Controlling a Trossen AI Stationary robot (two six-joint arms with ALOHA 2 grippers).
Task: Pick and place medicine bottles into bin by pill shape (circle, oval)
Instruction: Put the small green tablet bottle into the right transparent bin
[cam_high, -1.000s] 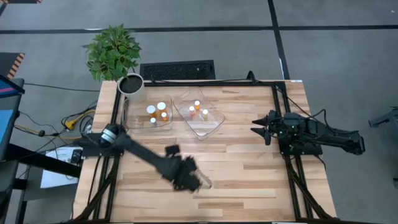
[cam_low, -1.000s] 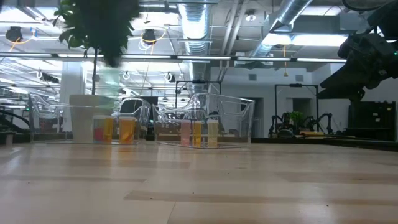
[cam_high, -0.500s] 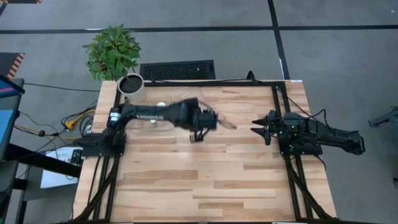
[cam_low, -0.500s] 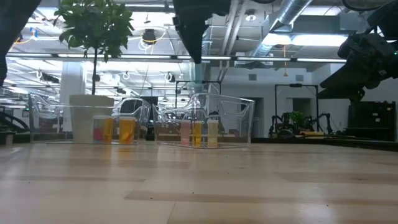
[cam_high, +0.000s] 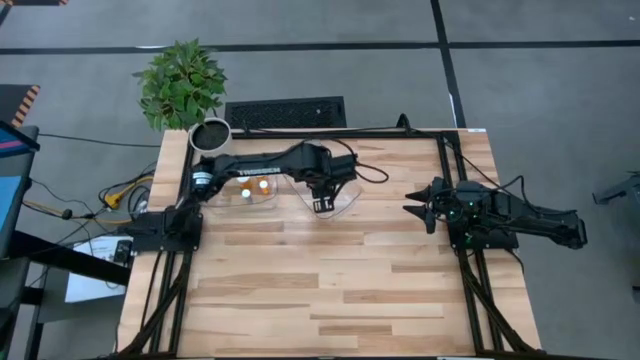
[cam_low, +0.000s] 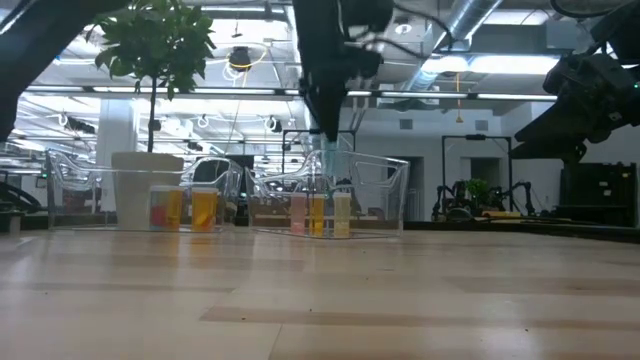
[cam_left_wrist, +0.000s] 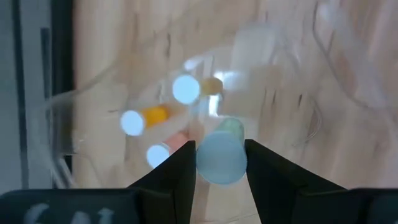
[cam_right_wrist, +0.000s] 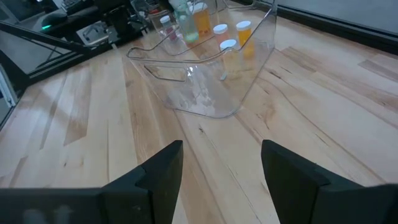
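A: Start at the near edge of the bench. Anything there?

B: Only bare wood. The right gripper (cam_high: 412, 206) waits by the right edge, fingers spread wide around nothing.

A: And the left one?

B: The left gripper (cam_left_wrist: 221, 163) hangs over the right-hand clear tub (cam_high: 345, 203) toward the far edge. Its fingers are pinched tight on a white-capped medicine bottle (cam_left_wrist: 221, 158), held between them directly above that tub.

A: What sits below it?

B: Three bottles in the right tub (cam_left_wrist: 157, 118), standing on its floor, apart from the held one. Just left, the second tub (cam_high: 222, 195) holds more bottles (cam_high: 255, 189).

A: Farther back?

B: A potted plant (cam_high: 183, 85) stands at the far left corner.
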